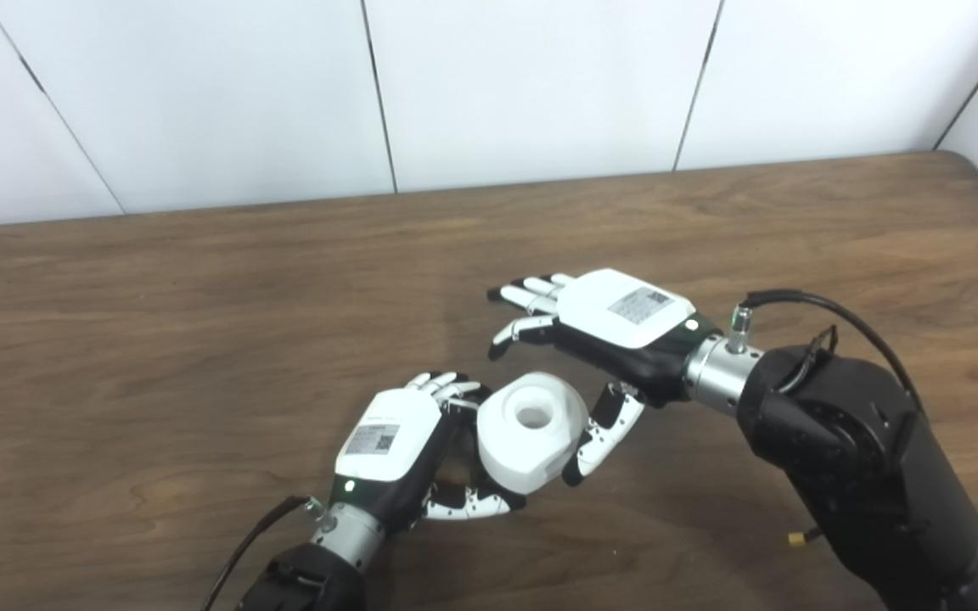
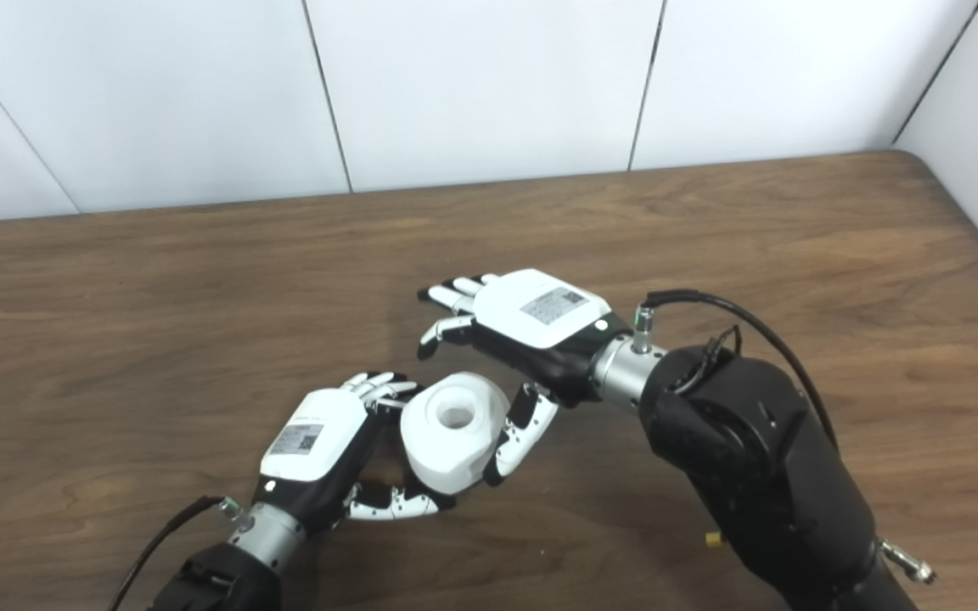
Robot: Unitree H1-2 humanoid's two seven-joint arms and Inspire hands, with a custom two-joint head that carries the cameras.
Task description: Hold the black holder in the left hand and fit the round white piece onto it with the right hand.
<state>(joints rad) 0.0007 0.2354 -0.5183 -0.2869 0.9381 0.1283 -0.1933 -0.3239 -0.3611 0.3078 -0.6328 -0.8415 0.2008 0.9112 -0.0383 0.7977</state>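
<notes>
Your left hand (image 1: pixel 391 445) is gripping the round white piece (image 1: pixel 531 430) just above the table (image 1: pixel 158 339). Your right hand (image 1: pixel 616 327) is hovering just beside it, fingers spread and holding nothing.

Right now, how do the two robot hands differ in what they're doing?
The left robot hand is curled around the round white piece, gripping it; the right robot hand holds nothing, fingers spread. The left sits low near the table, back facing up and sideways; the right hovers flatter just beyond the piece, its thumb beside it. Both have white backs with labels.
</notes>
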